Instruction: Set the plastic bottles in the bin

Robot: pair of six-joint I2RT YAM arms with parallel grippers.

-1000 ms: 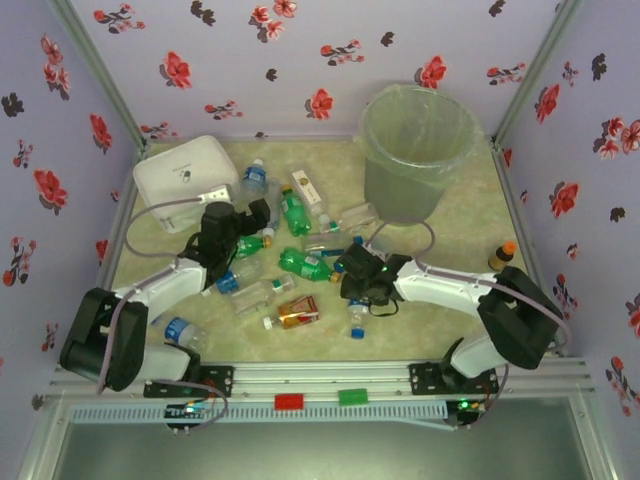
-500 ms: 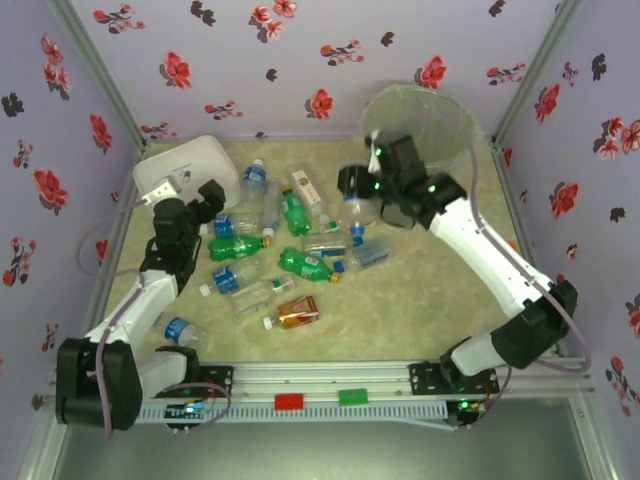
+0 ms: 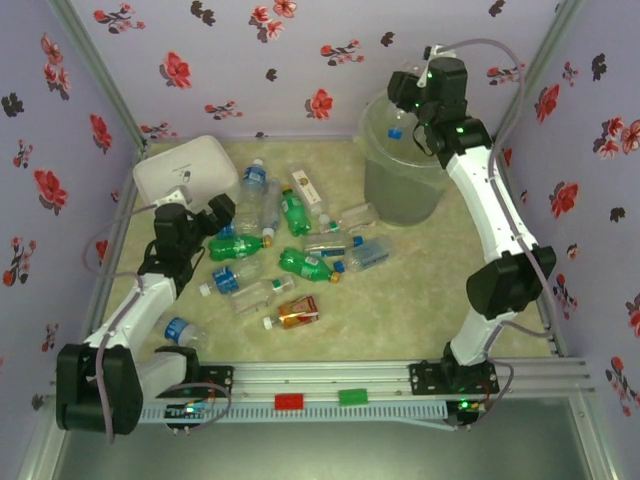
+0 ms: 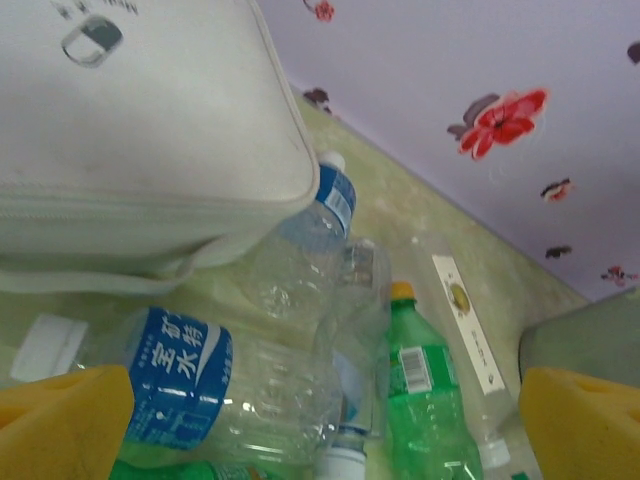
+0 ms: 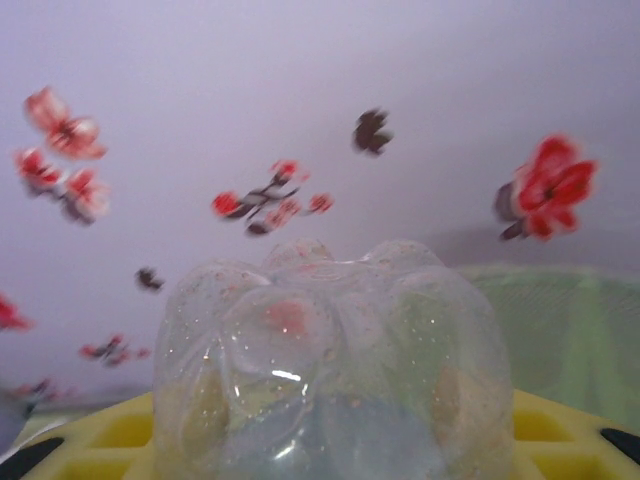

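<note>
Since the right gripper [image 3: 408,102] has lifted its clamped clear bottle [image 5: 330,370], the bin [image 3: 400,195] sits directly beneath, ready for release.

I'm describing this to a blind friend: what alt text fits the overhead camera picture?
The right gripper holds a clear bottle over the bin at the far right of a table with flowered walls. The left gripper, open, hangs over loose bottles strewn mid-table, beside a white box.
</note>
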